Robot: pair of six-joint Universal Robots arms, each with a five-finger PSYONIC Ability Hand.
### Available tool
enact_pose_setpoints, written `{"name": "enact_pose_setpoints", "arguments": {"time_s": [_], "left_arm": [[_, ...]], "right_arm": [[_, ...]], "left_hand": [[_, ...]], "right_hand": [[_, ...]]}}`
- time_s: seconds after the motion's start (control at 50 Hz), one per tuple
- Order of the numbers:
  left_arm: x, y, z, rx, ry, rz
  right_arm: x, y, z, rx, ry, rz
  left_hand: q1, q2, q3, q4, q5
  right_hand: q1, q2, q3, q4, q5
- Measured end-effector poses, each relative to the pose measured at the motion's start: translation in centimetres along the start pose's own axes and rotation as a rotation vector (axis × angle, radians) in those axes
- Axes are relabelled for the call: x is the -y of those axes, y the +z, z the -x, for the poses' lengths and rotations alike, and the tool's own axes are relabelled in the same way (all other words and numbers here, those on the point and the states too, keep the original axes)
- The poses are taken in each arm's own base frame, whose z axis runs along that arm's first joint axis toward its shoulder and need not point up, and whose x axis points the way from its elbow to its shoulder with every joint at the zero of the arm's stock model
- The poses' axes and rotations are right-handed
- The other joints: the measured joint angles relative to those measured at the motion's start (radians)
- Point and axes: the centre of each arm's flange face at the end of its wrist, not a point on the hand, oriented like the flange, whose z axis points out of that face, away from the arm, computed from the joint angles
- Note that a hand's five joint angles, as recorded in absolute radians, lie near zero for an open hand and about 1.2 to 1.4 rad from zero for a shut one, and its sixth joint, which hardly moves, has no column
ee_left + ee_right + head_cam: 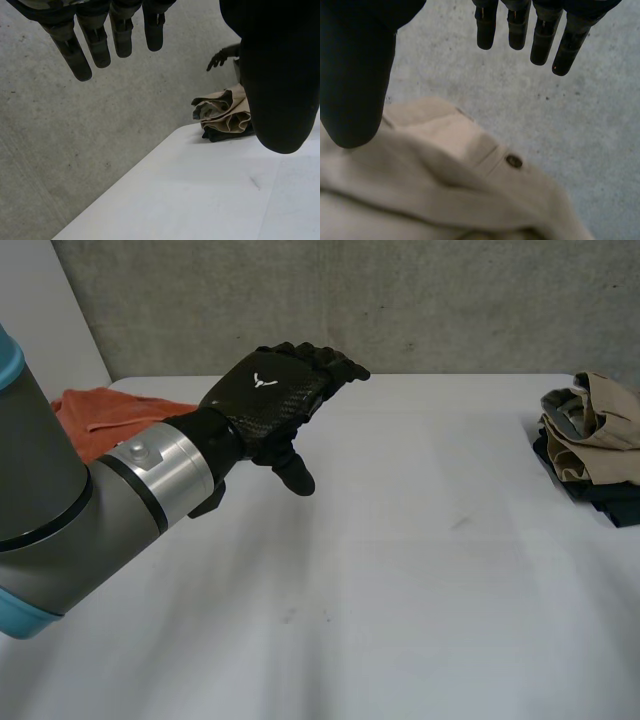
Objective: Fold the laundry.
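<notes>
My left hand [268,396] hovers open above the white table [420,580], left of its middle, with nothing in it. In its wrist view the straight fingers [80,52] and the thumb point toward a pile of beige and dark clothes [224,114] at the table's far side. That pile [592,435] lies at the table's right edge in the head view. My right hand [355,75] is open just above a beige garment [455,165] with a dark button, its fingers [520,27] straight and off the cloth. A small dark hand [218,59] shows above the pile.
An orange cloth [95,415] lies crumpled at the table's far left, behind my left arm. A grey concrete wall [400,300] runs behind the table's back edge.
</notes>
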Motion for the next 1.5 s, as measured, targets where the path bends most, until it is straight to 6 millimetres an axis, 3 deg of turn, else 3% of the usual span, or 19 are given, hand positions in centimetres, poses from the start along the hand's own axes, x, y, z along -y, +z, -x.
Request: {"name": "enact_pose_setpoints", "arguments": {"time_s": [0.12,0.24,0.38,0.5,0.62,0.8,0.82,0.86,0.9,1.0,1.12,1.18,1.22,1.26,1.28,1.3,1.38,1.44,1.5], "left_arm": [[0.2,0.1,0.6,0.024,0.004,-0.005],[0.8,0.4,3.8,0.156,0.027,-0.033],[0.4,0.8,12.1,0.447,0.070,-0.065],[-5.5,0.8,21.6,0.651,0.106,0.043],[-12.3,0.5,26.0,0.663,0.182,0.203],[-19.3,1.4,27.1,0.566,0.328,0.340],[-19.9,1.5,27.1,0.558,0.332,0.346],[-20.5,1.8,27.1,0.552,0.332,0.348],[-20.8,2.1,26.9,0.547,0.326,0.342],[-19.3,3.3,25.8,0.548,0.342,0.277],[-13.0,4.4,22.3,0.552,0.399,0.121],[-8.7,4.7,18.2,0.511,0.396,0.013],[-7.9,4.7,17.1,0.495,0.390,-0.009],[-4.9,4.7,11.4,0.395,0.339,-0.094],[-4.9,4.7,11.4,0.395,0.339,-0.094],[-4.0,4.5,8.9,0.346,0.311,-0.123],[-4.0,4.0,3.5,0.220,0.233,-0.130],[-5.3,3.5,-1.9,0.089,0.167,-0.098],[-6.1,3.2,-4.0,0.039,0.145,-0.079]], "right_arm": [[0.8,-0.1,3.1,0.023,-0.042,0.004],[4.6,-1.7,12.2,0.160,-0.134,-0.089],[6.6,-5.7,23.5,0.345,-0.197,-0.282],[5.5,-12.1,31.9,0.523,-0.202,-0.400],[2.6,-15.9,34.5,0.593,-0.249,-0.357],[-1.2,-18.1,34.2,0.599,-0.386,-0.204],[-1.6,-18.2,34.1,0.598,-0.401,-0.181],[-1.9,-18.4,33.9,0.596,-0.414,-0.154],[-2.3,-18.6,33.7,0.590,-0.427,-0.120],[-2.6,-18.4,32.6,0.549,-0.436,-0.071],[-2.4,-17.7,31.2,0.486,-0.436,-0.058],[-2.0,-17.3,30.3,0.448,-0.438,-0.064],[-1.9,-17.3,30.3,0.443,-0.438,-0.065],[-1.5,-16.8,29.5,0.402,-0.440,-0.071],[-1.5,-16.8,29.5,0.402,-0.440,-0.071],[-1.3,-16.7,29.2,0.386,-0.441,-0.073],[-0.9,-16.2,28.3,0.320,-0.445,-0.074],[-0.4,-15.5,27.2,0.233,-0.447,-0.072],[-0.1,-15.2,26.6,0.186,-0.447,-0.071]], "left_hand": [[0.000,0.000,0.000,0.000,0.000],[0.000,0.000,0.000,0.000,0.000],[0.000,-0.007,0.000,0.000,0.000],[0.000,-0.008,0.000,0.000,0.000],[0.000,-0.008,0.000,0.000,0.000],[0.120,0.091,0.093,0.101,0.090],[0.421,0.385,0.389,0.400,0.379],[0.571,0.627,0.628,0.622,0.588],[0.751,0.888,0.875,0.914,0.864],[0.781,0.953,0.934,0.985,0.903],[0.852,0.967,0.953,0.988,0.903],[0.855,0.970,0.961,0.989,0.903],[0.862,0.971,0.964,0.990,0.903],[0.862,0.975,0.971,0.992,0.903],[0.862,0.975,0.971,0.992,0.903],[0.862,0.976,0.975,0.994,0.903],[0.861,0.966,0.967,0.986,0.903],[0.190,0.299,0.312,0.334,0.290],[0.049,0.076,0.095,0.092,0.065]], "right_hand": [[0.000,0.000,0.000,0.000,0.000],[0.000,0.000,0.000,0.000,0.000],[0.000,0.000,0.000,0.000,0.000],[0.000,0.000,0.000,0.000,0.000],[0.000,0.000,0.000,0.000,0.000],[0.000,0.000,0.000,0.000,0.000],[0.000,0.000,0.000,0.000,0.000],[0.000,0.000,0.000,0.000,0.000],[0.000,0.000,0.000,0.000,0.000],[0.000,0.000,0.000,0.000,0.000],[0.000,0.000,0.000,0.000,0.000],[0.000,0.000,0.000,0.000,0.000],[0.000,0.000,0.000,0.000,0.000],[0.000,0.000,0.000,0.000,0.000],[0.000,0.000,0.000,0.000,0.000],[0.000,0.000,0.000,0.000,0.000],[0.000,0.000,0.000,0.000,0.000],[0.000,0.000,0.000,0.000,0.000],[0.000,0.000,0.000,0.000,0.000]]}}
